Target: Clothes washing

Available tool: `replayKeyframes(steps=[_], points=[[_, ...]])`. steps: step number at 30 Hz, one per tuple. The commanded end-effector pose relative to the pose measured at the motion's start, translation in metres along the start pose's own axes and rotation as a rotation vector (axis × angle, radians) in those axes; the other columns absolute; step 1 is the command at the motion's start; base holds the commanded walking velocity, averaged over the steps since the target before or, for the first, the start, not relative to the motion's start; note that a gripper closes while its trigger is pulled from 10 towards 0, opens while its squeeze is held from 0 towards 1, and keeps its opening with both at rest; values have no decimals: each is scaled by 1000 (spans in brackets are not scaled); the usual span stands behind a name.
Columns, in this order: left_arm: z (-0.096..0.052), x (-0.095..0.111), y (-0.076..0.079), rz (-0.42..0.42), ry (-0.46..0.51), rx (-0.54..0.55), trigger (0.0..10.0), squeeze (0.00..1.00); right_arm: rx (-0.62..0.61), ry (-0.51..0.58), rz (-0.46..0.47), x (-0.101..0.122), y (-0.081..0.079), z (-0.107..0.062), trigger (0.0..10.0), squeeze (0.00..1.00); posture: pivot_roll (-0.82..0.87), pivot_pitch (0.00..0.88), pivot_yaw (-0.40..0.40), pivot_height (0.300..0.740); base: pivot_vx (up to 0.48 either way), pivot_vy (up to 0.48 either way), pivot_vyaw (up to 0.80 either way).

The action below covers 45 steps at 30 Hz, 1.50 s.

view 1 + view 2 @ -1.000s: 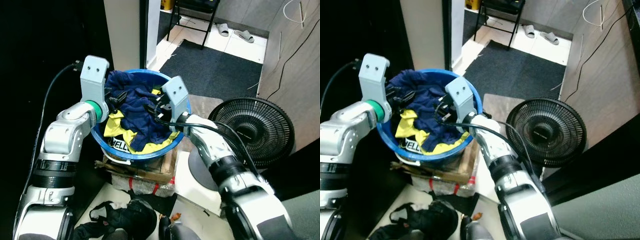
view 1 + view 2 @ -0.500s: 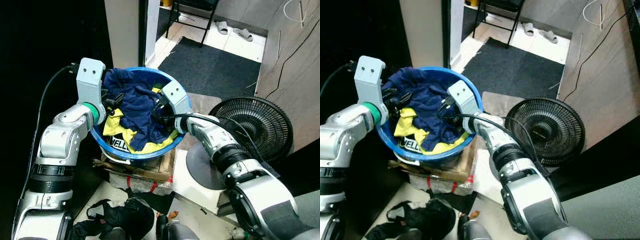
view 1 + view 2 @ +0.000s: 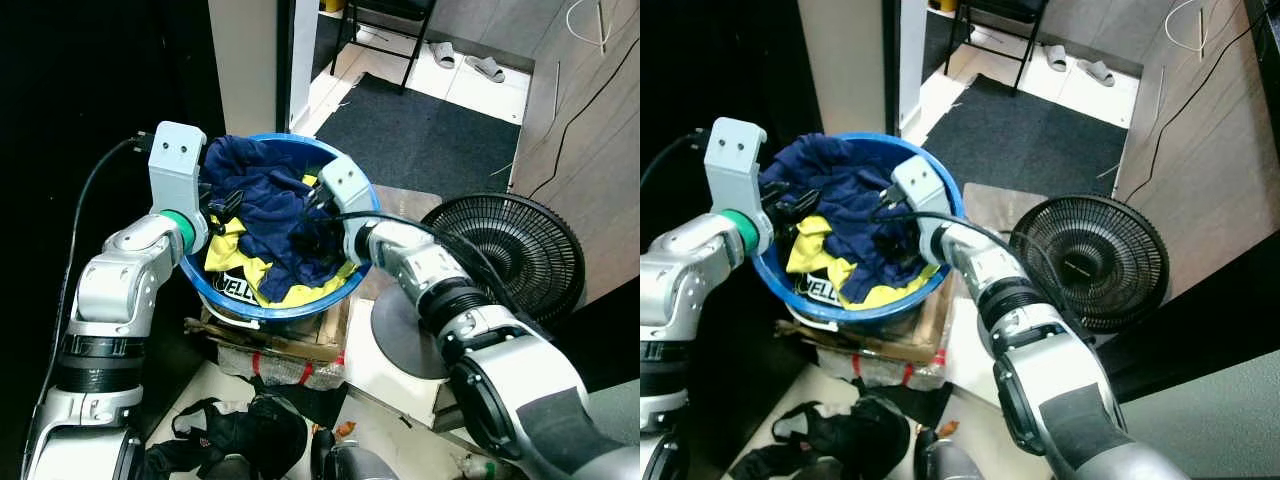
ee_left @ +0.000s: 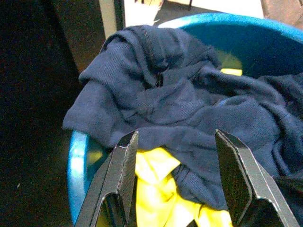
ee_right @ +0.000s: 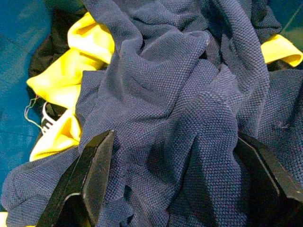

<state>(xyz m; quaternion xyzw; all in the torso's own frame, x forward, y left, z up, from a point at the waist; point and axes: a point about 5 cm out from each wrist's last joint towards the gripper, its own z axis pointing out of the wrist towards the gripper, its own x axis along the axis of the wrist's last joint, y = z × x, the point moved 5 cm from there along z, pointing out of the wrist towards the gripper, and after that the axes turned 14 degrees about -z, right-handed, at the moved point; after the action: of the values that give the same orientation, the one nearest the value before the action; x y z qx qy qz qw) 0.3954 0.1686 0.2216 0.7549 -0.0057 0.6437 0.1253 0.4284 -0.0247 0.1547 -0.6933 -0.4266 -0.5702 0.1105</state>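
Observation:
A blue basin [image 3: 292, 306] holds a crumpled navy garment [image 3: 265, 200] lying over a yellow one [image 3: 232, 246]. My left gripper [image 3: 226, 200] is at the basin's left rim, open, with its fingertips just above the navy cloth [image 4: 189, 109] and the yellow cloth [image 4: 156, 175]. My right gripper [image 3: 318, 222] reaches in from the right rim. It is open wide, its fingers [image 5: 90, 175] spread either side of a fold of the navy garment [image 5: 170, 104], with nothing pinched.
The basin rests on a cardboard box [image 3: 285, 342]. A black floor fan [image 3: 510, 255] stands close on the right. Dark clothes [image 3: 235, 440] lie on the floor in front. A white pillar [image 3: 245, 60] rises behind, with a dark mat [image 3: 420, 140] and a chair [image 3: 385, 30] beyond.
My right gripper has pushed further into the basin, down onto the navy garment. The left gripper has stayed at the left rim. The camera has shifted slightly.

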Motion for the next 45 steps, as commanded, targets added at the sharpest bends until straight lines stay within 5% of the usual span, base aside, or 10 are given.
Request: replayKeyframes(steps=[1,9,10,28,42,43,44,45], points=[[-3,-4,-2,-2,-15,8,10000,0,5,-60,16,-15,-3,-1,10000,0,58,170,-48,740,0,0,0],[-6,-7,-6,-3,-22,22,10000,0,-11,-83,19,-23,-1,-2,10000,0,62,181,-47,740,0,0,0],[-7,-7,-7,-3,-25,27,10000,0,-23,-76,20,-22,0,-2,0,0,64,190,-47,740,0,0,0],[-9,-11,-9,-10,-34,42,10000,0,-97,-15,48,-14,11,-4,0,0,67,200,-43,740,0,0,0],[-10,-12,-9,-11,-39,48,10000,0,-156,71,168,-5,26,-9,0,0,69,201,-37,740,0,0,0],[-10,-12,-10,-12,-38,49,10000,0,-274,223,109,30,53,-22,10000,0,67,189,-33,740,0,0,0],[-10,-12,-10,-12,-38,49,10000,0,-274,223,109,30,53,-22,10000,0,67,189,-33,740,0,0,0],[-9,-11,-9,-12,-37,48,10000,0,-395,378,56,65,77,-42,10000,0,62,176,-27,740,0,0,0]])
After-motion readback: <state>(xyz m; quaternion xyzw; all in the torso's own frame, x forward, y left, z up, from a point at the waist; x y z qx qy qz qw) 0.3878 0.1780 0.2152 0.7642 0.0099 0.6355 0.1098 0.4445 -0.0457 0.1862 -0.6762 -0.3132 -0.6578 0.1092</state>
